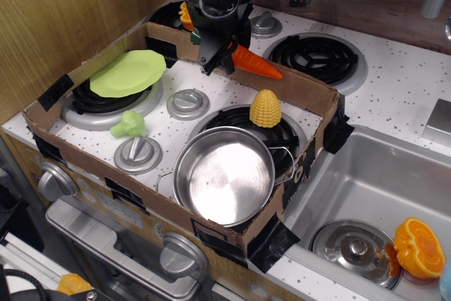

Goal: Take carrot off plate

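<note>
My gripper [217, 58] is shut on the stem end of the orange carrot [258, 63] and holds it in the air just inside the far wall of the cardboard box. The carrot's tip points right and slightly down. The lime-green plate [127, 72] lies bare on the left front burner inside the box, well to the left of the gripper.
Inside the cardboard box [310, 89] are a yellow corn cob [266, 108], a silver pot [224, 175], a light-green broccoli piece [128, 124] and two silver knobs. An orange-and-green toy [186, 16] lies behind the box. The sink [380, 181] at right holds a lid and a halved orange.
</note>
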Controlling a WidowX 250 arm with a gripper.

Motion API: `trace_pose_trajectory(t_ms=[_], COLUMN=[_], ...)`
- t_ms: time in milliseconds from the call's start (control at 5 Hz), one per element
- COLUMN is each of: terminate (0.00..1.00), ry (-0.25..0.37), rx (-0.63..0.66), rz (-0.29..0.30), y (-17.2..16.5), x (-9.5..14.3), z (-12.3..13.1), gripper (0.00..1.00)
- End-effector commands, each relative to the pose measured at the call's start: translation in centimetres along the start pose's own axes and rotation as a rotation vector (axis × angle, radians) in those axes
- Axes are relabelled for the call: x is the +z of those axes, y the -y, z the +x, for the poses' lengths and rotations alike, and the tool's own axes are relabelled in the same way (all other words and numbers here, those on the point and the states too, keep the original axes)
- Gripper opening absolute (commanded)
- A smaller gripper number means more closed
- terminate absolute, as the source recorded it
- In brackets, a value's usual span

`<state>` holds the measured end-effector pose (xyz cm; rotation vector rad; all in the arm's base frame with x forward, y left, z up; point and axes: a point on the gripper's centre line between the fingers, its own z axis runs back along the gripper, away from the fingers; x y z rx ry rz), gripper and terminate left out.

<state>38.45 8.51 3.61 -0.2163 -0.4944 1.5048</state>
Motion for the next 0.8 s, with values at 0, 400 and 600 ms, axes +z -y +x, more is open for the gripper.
trace_pose_trajectory(t_ms=[0, 400, 600], terminate=[0.00, 0.00, 1.00], ry=[-0.004, 0.048, 0.074], rx=[-0.038, -0.100, -0.161], rz=[0.005, 0.027, 0.018], y=[0.3, 0.9, 1.6], x=[0.3, 3.8, 4.6], z=[1.2, 2.1, 2.2], gripper=[1.00, 1.00, 1.00])
